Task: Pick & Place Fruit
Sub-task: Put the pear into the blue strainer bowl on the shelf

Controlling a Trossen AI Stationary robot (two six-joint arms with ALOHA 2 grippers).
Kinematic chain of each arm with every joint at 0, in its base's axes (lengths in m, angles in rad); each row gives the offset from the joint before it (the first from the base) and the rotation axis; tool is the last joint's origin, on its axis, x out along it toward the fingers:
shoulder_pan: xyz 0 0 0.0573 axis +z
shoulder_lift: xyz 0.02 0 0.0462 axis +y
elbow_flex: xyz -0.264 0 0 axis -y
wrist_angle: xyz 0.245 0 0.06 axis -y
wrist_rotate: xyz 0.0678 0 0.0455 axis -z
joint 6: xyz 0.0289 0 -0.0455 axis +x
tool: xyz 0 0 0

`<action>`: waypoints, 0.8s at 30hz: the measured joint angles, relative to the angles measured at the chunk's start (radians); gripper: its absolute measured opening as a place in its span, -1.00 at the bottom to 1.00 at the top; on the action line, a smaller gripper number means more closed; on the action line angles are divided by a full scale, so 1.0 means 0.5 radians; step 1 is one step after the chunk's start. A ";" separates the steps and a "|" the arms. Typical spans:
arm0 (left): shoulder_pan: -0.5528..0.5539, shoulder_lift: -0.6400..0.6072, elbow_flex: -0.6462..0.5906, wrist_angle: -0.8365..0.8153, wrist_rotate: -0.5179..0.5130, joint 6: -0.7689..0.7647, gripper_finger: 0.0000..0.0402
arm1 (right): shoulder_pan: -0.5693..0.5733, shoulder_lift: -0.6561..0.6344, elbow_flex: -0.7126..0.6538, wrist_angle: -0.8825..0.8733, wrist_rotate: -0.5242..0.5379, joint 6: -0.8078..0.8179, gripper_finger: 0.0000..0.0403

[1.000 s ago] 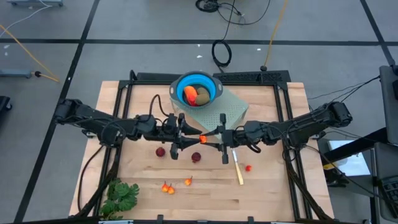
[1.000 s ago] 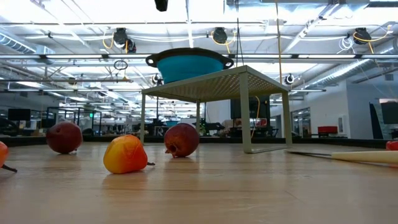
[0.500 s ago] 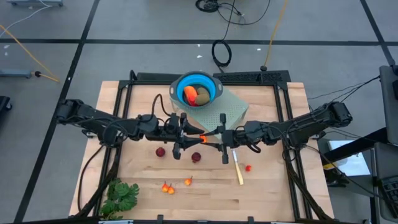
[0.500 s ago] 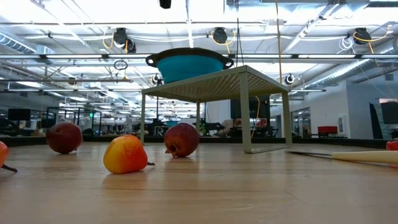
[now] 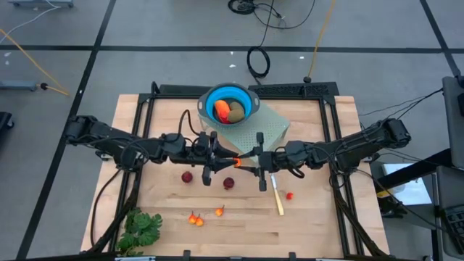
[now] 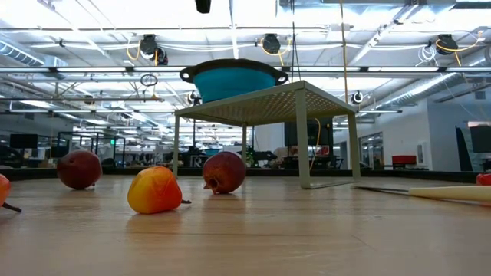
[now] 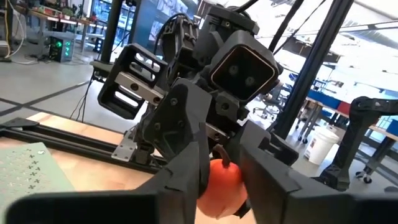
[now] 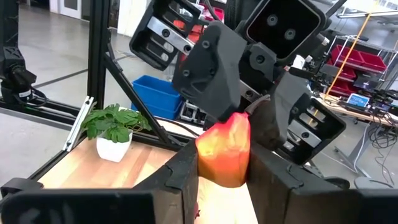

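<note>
**High view: both grippers meet on one orange-red fruit above the table's middle**

High view shows a small orange-red fruit (image 5: 237, 160) caught between the two gripper tips, which meet nose to nose. In the right wrist view the right gripper (image 8: 222, 163) has its fingers pressed against both sides of the fruit (image 8: 225, 152). In the left wrist view the left gripper (image 7: 219, 167) has its fingers closed against the same piece (image 7: 221, 184) from the opposite side.

Just beyond the meeting grippers stands the blue bowl (image 5: 243, 95) on a perforated stand (image 5: 272, 127), with an orange piece (image 5: 221, 109) and an olive-brown oval (image 5: 236, 112) inside. Below the grippers two dark red balls (image 5: 187, 177) (image 5: 228, 183) lie on the wooden table (image 5: 319, 225). Nearer the front edge lie tiny orange-red bits (image 5: 195, 218). Beside the right gripper lies a yellow-handled knife (image 5: 278, 196), and a leafy green bunch (image 5: 141, 228) sits at the left front corner.
</note>
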 joint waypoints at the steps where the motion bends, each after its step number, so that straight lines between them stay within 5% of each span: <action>1: 0.004 0.000 0.000 0.001 0.001 -0.001 -0.56 | 0.000 -0.001 0.000 0.000 0.001 0.000 -0.50; 10: 0.039 -0.004 -0.001 0.010 0.107 -0.013 -0.96 | 0.000 -0.002 -0.001 -0.005 0.000 0.003 -0.50; 24: 0.041 -0.004 -0.001 -0.024 0.125 -0.012 -0.99 | 0.000 -0.001 -0.002 -0.006 -0.009 0.086 -0.42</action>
